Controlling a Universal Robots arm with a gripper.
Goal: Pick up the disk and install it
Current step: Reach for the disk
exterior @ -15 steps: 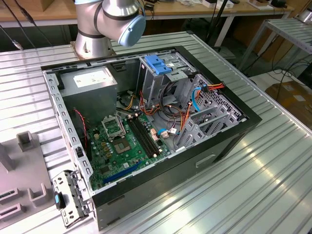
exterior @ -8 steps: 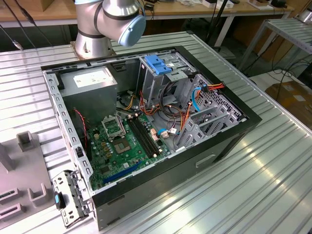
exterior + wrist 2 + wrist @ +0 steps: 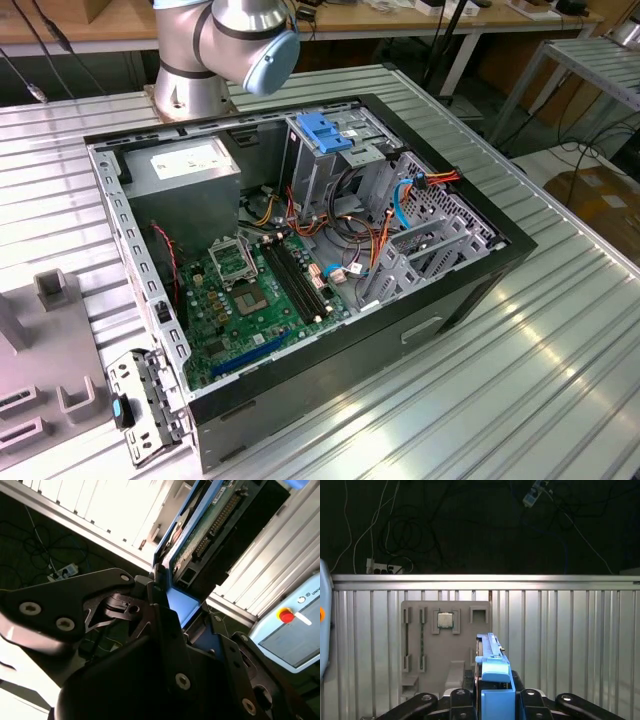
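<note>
A ribbed silver metal table [image 3: 560, 330] carried a black desktop computer case [image 3: 330, 375], lying open with its green motherboard [image 3: 255, 300] exposed. At the case's far end, a light-blue plastic latch plate [image 3: 328, 132] sat atop a tall silver cage. Behind the case stood the silver robot arm [image 3: 225, 40] with its pale blue joint cap. On the exterior view's left, a grey moulded fixture plate [image 3: 55, 400] rested on the table beside the case.

In both wrist views the black metal gripper [image 3: 495, 702] [image 3: 172, 607] was clamped on the disk [image 3: 494, 672], a dark rectangular hard drive framed by bright blue plastic rails. Its fingers pressed one rail from both sides. The disk [image 3: 215, 520] stood on edge, its green circuit-board face showing in the second wrist view. In the first wrist view it was seen against the fixture plate [image 3: 427, 650], near a small square silver processor chip [image 3: 445, 620] seated in a pocket of that plate.
</note>
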